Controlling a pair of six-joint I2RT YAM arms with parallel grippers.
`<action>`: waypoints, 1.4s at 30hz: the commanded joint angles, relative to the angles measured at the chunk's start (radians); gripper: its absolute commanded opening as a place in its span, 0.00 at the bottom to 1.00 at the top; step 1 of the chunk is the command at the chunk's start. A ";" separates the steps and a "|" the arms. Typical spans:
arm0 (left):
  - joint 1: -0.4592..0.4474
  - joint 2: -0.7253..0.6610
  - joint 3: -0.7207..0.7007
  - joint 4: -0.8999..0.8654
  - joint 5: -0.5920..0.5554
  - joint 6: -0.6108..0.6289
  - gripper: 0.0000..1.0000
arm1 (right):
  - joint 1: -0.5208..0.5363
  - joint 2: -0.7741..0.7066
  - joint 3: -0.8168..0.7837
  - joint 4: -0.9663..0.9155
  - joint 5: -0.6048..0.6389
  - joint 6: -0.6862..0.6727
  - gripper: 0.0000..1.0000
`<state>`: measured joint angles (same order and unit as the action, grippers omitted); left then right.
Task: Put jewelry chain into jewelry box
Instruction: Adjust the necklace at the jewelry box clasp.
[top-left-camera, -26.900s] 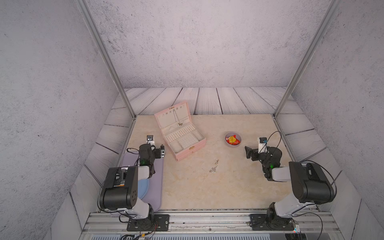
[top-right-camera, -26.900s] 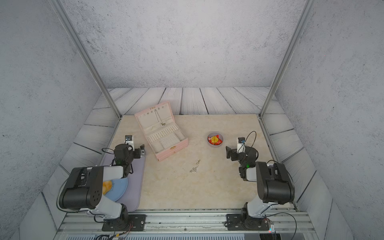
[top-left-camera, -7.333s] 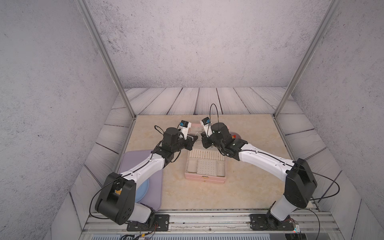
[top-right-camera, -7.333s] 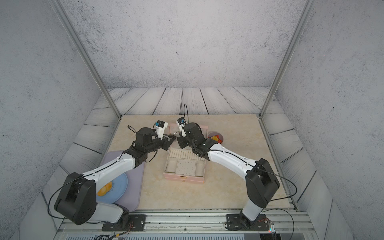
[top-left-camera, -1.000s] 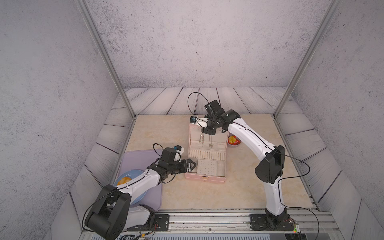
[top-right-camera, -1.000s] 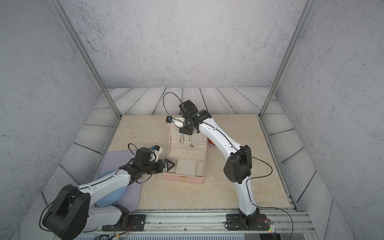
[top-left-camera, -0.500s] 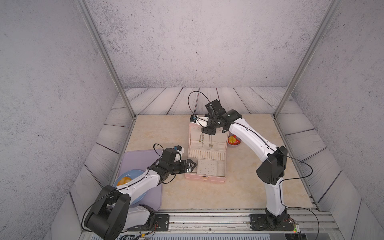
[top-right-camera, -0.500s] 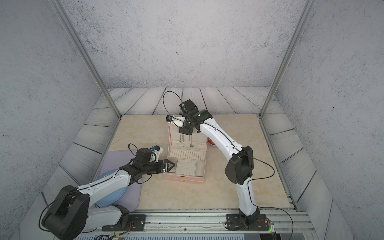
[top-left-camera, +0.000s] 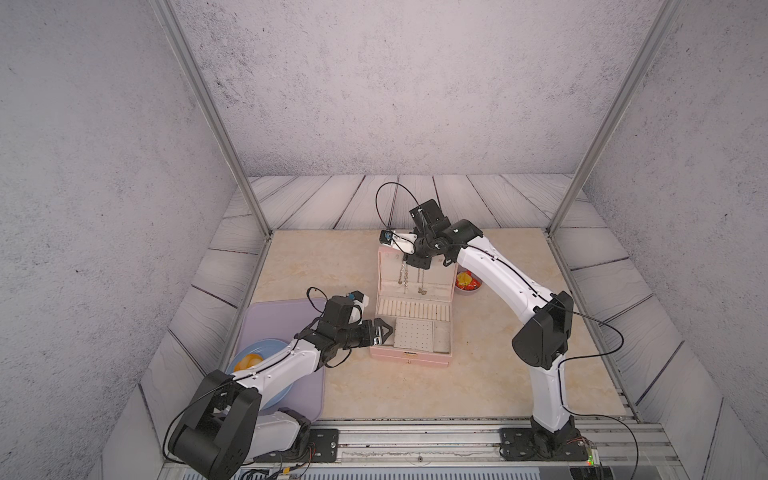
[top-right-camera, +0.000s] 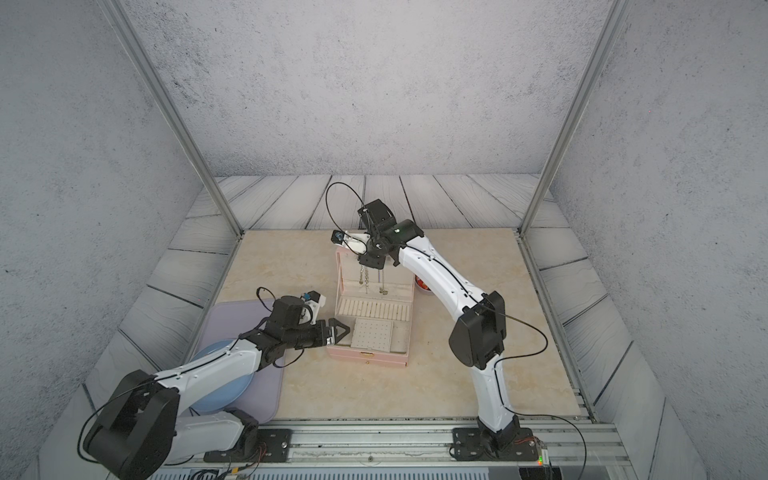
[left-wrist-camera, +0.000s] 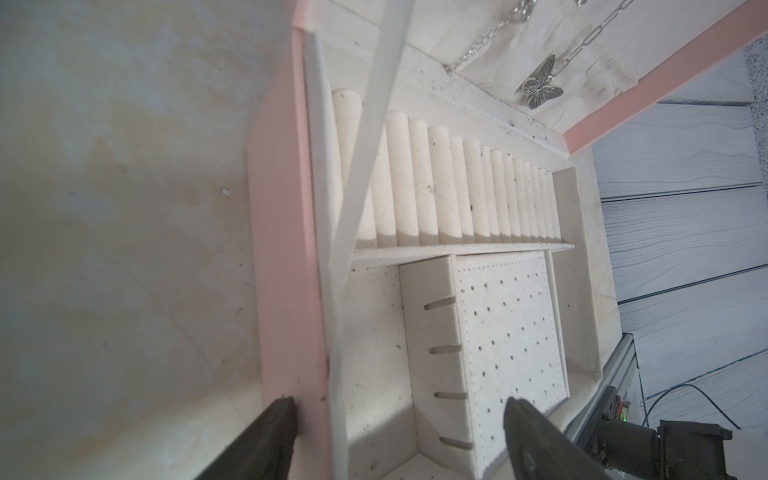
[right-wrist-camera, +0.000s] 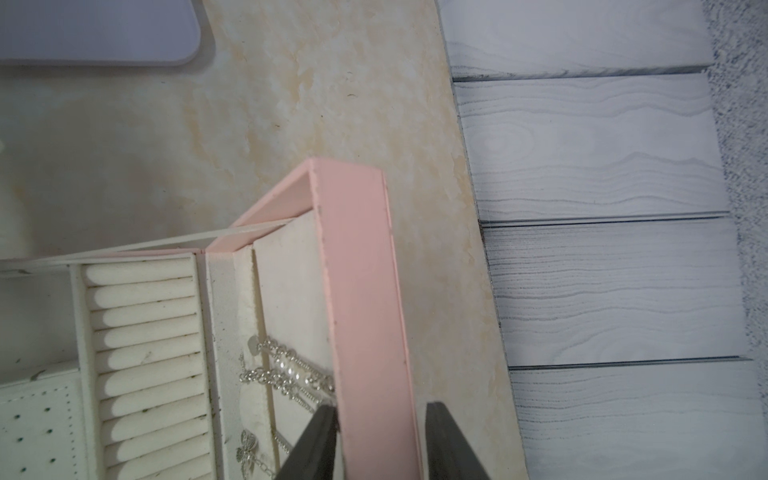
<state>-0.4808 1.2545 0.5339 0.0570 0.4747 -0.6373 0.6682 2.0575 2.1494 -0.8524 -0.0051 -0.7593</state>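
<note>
The pale pink jewelry box (top-left-camera: 409, 358) (top-right-camera: 365, 357) stands open mid-table with its lid upright. The silvery jewelry chain (top-left-camera: 402, 272) (top-right-camera: 365, 276) (right-wrist-camera: 286, 374) hangs inside the lid from a hook. My right gripper (top-left-camera: 417, 264) (top-right-camera: 372, 262) (right-wrist-camera: 380, 409) is at the lid's top rim and part open around it. One finger is on the lined side beside the chain, the other on the pink back. My left gripper (top-left-camera: 384, 332) (top-right-camera: 340, 331) (left-wrist-camera: 399, 415) is open and straddles the base's left wall near the front corner. One finger is outside, one over the dotted panel (left-wrist-camera: 511, 332).
A thin necklace with a butterfly pendant (top-left-camera: 423, 287) (left-wrist-camera: 542, 83) hangs beside the chain. A small grey bowl (top-left-camera: 467, 284) with red and yellow contents sits just right of the lid. A lilac mat (top-left-camera: 266, 324) with a blue plate (top-left-camera: 257, 351) lies front left, under my left arm.
The right gripper's jaws have narrowed around the lid's top rim. The left arm, the box and the chain have all moved.
</note>
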 joint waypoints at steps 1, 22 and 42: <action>-0.029 -0.019 -0.007 0.004 0.057 -0.011 0.84 | 0.002 0.021 0.012 0.028 0.037 0.016 0.36; -0.101 -0.032 -0.022 0.024 0.074 -0.007 0.83 | 0.032 -0.024 -0.134 0.147 0.231 0.050 0.21; -0.117 -0.335 0.036 -0.179 -0.363 0.229 0.86 | 0.031 -0.716 -0.701 0.458 0.089 0.576 0.62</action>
<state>-0.5922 0.9619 0.5201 -0.0990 0.2478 -0.5480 0.7029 1.3785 1.5204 -0.5198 0.1158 -0.3740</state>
